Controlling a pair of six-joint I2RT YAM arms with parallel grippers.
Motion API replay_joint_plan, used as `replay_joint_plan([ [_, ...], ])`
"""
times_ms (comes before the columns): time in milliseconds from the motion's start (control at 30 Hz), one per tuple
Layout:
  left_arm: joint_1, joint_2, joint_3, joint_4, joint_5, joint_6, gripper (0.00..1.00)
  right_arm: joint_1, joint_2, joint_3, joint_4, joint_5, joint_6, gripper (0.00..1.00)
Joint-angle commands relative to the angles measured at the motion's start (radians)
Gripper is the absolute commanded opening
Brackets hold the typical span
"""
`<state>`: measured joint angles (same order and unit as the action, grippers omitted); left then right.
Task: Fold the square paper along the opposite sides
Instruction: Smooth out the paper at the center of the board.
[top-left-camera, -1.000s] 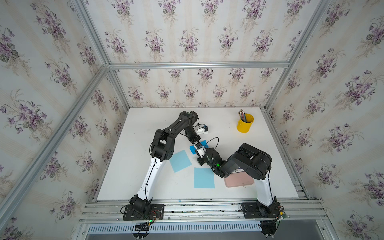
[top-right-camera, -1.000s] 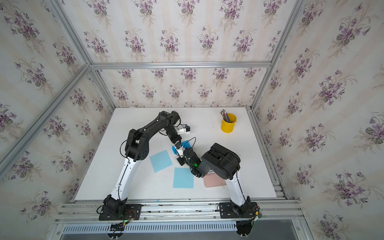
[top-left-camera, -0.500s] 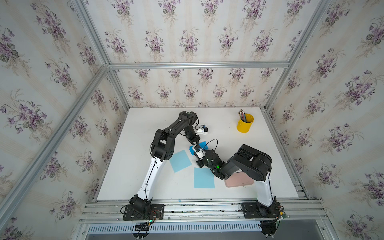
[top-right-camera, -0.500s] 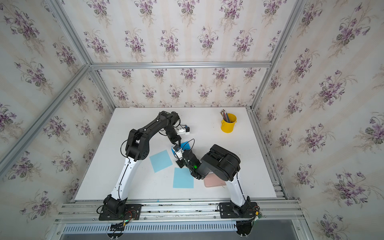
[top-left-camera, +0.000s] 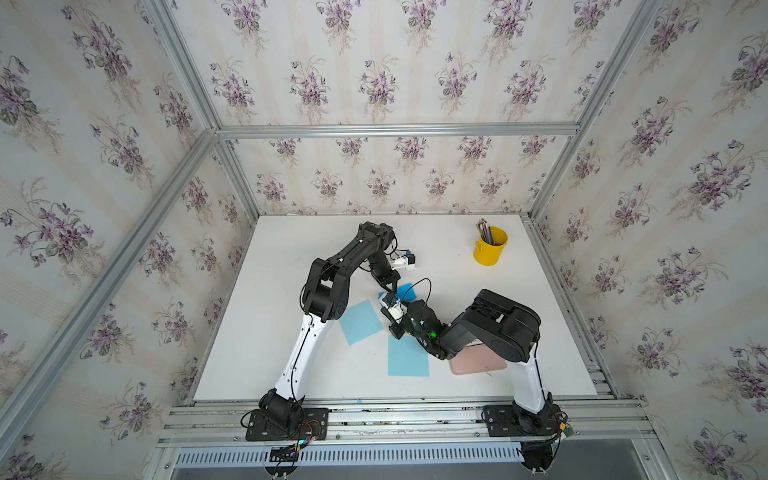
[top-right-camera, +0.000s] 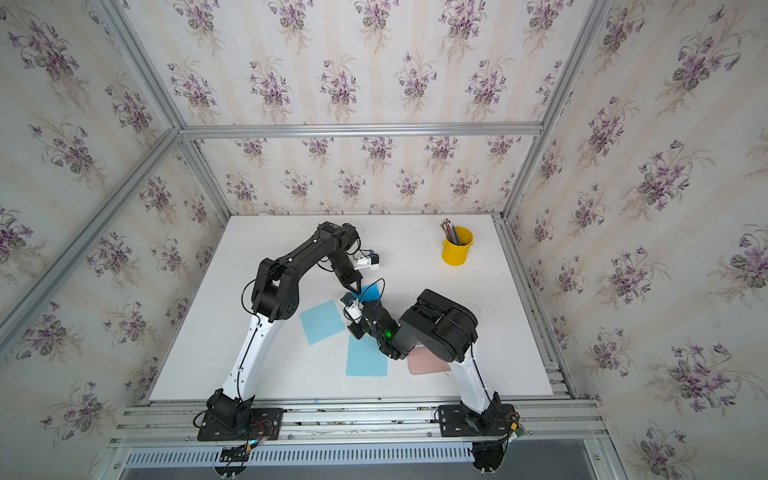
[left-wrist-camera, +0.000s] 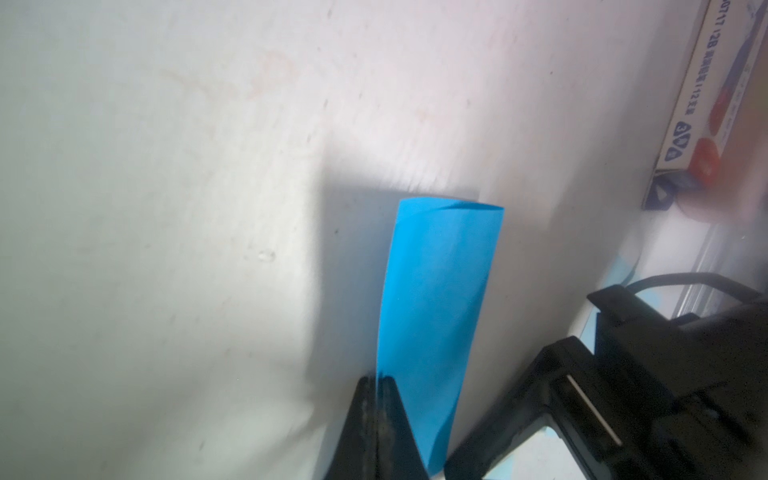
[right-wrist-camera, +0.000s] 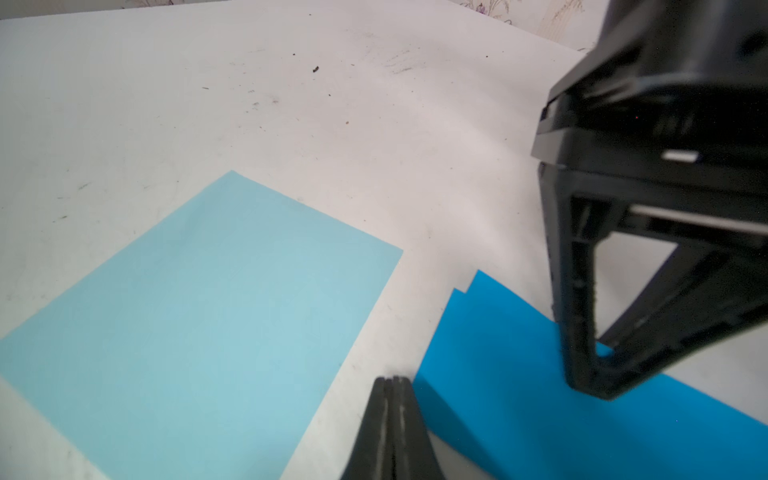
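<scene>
Paper (left-wrist-camera: 440, 311), doubled over, stays pinched in the closed left hand (left-wrist-camera: 377, 380) while the closed, empty right hand (right-wrist-camera: 392, 380) has drawn back beside it, suggesting the crease is pressed.

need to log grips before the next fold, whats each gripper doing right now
left gripper: shut, pinching the edge of the bright blue folded paper.
right gripper: shut, nothing between its jaws.

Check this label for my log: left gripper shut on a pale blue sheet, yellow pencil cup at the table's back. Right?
No: what the left gripper is shut on is the bright blue folded paper, as the left wrist view shows. The yellow pencil cup does stand at the back.
</scene>
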<state>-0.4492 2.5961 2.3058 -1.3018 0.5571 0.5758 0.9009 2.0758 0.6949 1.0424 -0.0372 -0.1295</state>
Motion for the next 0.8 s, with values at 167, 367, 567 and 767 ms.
replay_joint_plan([
  [167, 0.003, 0.007, -0.012, 0.046, -0.069, 0.004, 0.00, -0.014, -0.139, -0.045, 0.007, 0.018, 0.034, 0.00],
  [367, 0.003, 0.007, -0.016, 0.048, -0.068, 0.004, 0.00, -0.065, -0.059, 0.000, 0.050, 0.030, 0.067, 0.00],
  [567, 0.002, 0.011, -0.011, 0.047, -0.070, -0.001, 0.00, -0.065, 0.035, 0.073, -0.045, 0.062, 0.083, 0.00],
  [767, 0.003, 0.016, -0.007, 0.044, -0.073, 0.001, 0.00, -0.057, 0.038, 0.007, -0.024, 0.100, 0.096, 0.00],
])
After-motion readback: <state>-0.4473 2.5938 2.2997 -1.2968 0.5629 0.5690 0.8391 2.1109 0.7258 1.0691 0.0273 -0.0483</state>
